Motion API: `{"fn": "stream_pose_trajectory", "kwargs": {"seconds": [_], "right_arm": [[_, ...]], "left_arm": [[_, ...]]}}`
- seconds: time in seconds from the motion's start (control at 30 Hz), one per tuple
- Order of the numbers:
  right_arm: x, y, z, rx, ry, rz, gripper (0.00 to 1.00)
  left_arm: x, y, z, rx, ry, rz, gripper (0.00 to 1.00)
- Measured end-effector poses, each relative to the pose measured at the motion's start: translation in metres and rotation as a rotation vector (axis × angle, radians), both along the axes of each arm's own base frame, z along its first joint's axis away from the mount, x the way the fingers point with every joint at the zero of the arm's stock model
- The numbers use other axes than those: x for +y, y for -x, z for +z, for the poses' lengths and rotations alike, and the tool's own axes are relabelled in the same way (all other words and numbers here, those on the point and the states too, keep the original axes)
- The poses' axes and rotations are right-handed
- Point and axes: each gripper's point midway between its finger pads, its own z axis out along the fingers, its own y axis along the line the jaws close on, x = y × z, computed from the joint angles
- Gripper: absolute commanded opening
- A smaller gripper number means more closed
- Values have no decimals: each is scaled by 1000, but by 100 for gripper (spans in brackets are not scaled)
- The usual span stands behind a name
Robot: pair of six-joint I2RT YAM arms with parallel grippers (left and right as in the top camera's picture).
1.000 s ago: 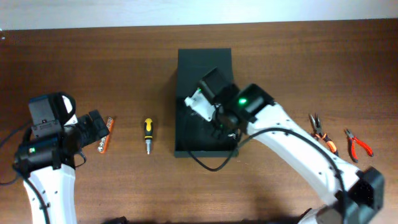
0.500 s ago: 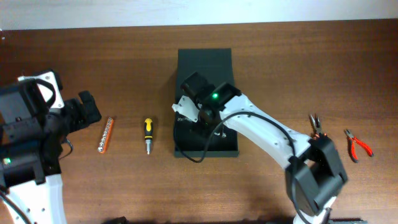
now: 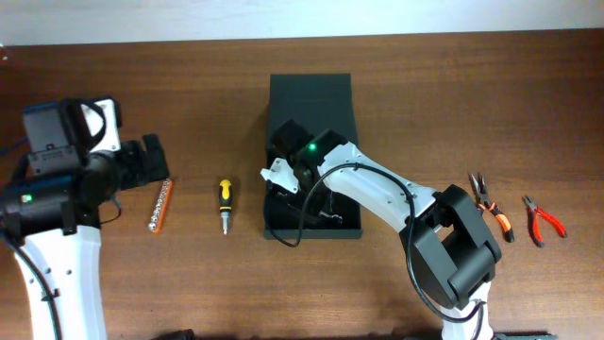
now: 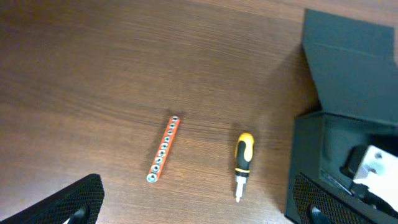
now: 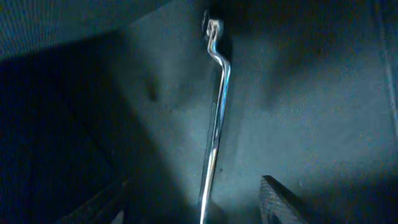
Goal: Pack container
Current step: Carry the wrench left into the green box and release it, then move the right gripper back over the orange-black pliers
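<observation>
The container (image 3: 310, 94) is a dark box in the middle of the table, its flap lid folded back; the left wrist view shows it at the right (image 4: 348, 74). My right gripper (image 3: 291, 179) reaches down into it. In the right wrist view a slim chrome wrench (image 5: 216, 118) lies on the box floor between the spread fingers (image 5: 280, 202), which do not touch it; this gripper (image 5: 199, 211) is open. My left gripper (image 4: 193, 211) hangs wide open and empty above the table at the left (image 3: 151, 162).
An orange socket rail (image 3: 160, 205) (image 4: 164, 149) and a yellow-black screwdriver (image 3: 225, 206) (image 4: 243, 157) lie left of the container. Two pairs of pliers, one orange-handled (image 3: 489, 200) and one red-handled (image 3: 543, 219), lie at the far right.
My right gripper went from shut to open inside the container, leaving the chrome wrench on its floor, and shifted left. My left arm swung back over the socket rail.
</observation>
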Motion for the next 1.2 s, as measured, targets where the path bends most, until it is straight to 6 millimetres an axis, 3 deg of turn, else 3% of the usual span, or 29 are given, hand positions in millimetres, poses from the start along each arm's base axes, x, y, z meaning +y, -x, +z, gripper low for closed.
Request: {"fn": "stream_pose_trajectory", "kwargs": {"seconds": [0.1,0.17,0.27,0.33,0.43,0.5,0.57,0.63,0.77,0.9,0.97,1.2], "right_arm": [[-6,2,7,24,23,-25,67],[-13,-8,23,13,41,-76,69],[-34,-42,73,-66,43,-249,73],[-62,-62,115,-117,34,-399,74],[-143,-75,192,-187,6,-721,75],[-193,-67,222,-210,4,-901,75],[-250,-47,243,-211,24,-1098,80],[-281,-38,251,-215,13,-1220,81],[-317,-19,232,-122,28,-1375,84],[-336,22,175,88,129,-1474,85],[-342,34,146,135,156,-1502,87],[-345,40,74,138,160,-1512,89]], "left_arm": [[-12,-1,0,3,-14,-57,99],[-19,-2,0,3,-22,-91,99],[-31,-3,0,4,-31,-142,99],[-36,-3,0,3,-33,-160,99],[-38,-3,-1,5,-35,-171,99],[-38,-3,-1,6,-35,-171,99],[-38,-3,-1,7,-35,-171,99],[-38,-3,-1,6,-36,-172,99],[-38,-3,-1,7,-37,-174,99],[-38,-3,-1,7,-37,-174,99],[-38,-3,-1,7,-37,-174,99],[-38,-3,-1,5,-37,-174,99]]}}
